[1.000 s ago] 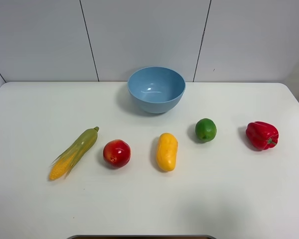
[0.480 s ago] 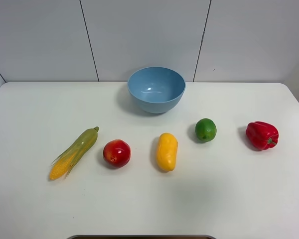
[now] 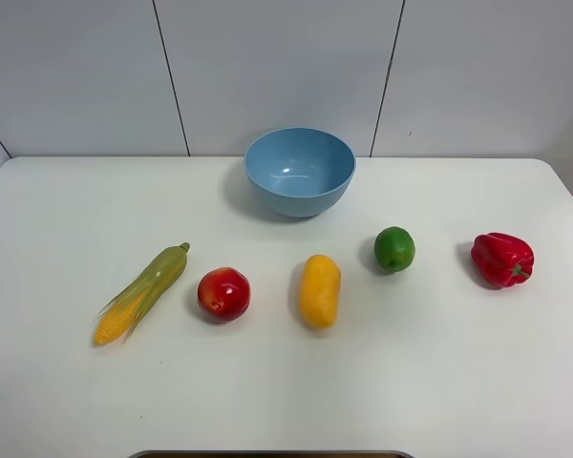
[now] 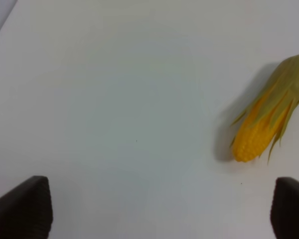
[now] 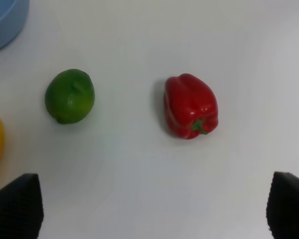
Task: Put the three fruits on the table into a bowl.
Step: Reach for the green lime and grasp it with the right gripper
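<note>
lime (image 5: 70, 96) sits ahead of our r gripper (image 5: 152, 206), jaws spread & empty, so we judge it nearer. l gripper (image 4: 157, 209), also spread, faces only corn (image 4: 266, 124).

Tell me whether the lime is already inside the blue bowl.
No, the lime lies on the white table, apart from the bowl.

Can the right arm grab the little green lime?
Probably yes. The right gripper is open, and the lime sits apart from the red bell pepper, with nothing covering it.
</note>
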You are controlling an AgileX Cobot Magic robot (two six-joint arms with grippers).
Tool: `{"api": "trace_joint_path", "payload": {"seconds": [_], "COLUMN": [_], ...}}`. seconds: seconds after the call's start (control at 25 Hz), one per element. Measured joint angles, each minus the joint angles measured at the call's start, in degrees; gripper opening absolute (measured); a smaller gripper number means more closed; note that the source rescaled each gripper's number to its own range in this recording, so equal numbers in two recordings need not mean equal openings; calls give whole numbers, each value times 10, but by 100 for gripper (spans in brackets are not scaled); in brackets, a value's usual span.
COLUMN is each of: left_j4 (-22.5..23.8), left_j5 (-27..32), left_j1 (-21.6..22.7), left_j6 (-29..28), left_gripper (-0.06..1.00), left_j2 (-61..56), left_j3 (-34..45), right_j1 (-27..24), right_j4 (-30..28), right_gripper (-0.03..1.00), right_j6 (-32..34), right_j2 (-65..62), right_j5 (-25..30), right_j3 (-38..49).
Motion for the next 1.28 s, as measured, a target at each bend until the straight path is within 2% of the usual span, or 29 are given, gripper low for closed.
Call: {"api": "trace_joint_path", "payload": {"seconds": [0.48, 0.64, 0.96, 1.28], "left_j4": [0, 0, 0, 0], "left_j5": [-1, -1, -1, -1], "left_j1": [0, 0, 0, 0], "left_j6": [1, 1, 1, 0], "left_gripper": [70, 70, 70, 70], "left_j2": [0, 0, 0, 0], "left_j3": [0, 0, 0, 0], "right_j1": [0, 11, 72, 91], "right_j4": [79, 78, 79, 81], "right_gripper": [90, 90, 90, 90], "right_j6": [1, 12, 41, 72], "right_j2": [202, 258, 374, 456], "right_j5": [-71, -96, -159, -176], "right_j3": [-66, -66, -67, -67]}}
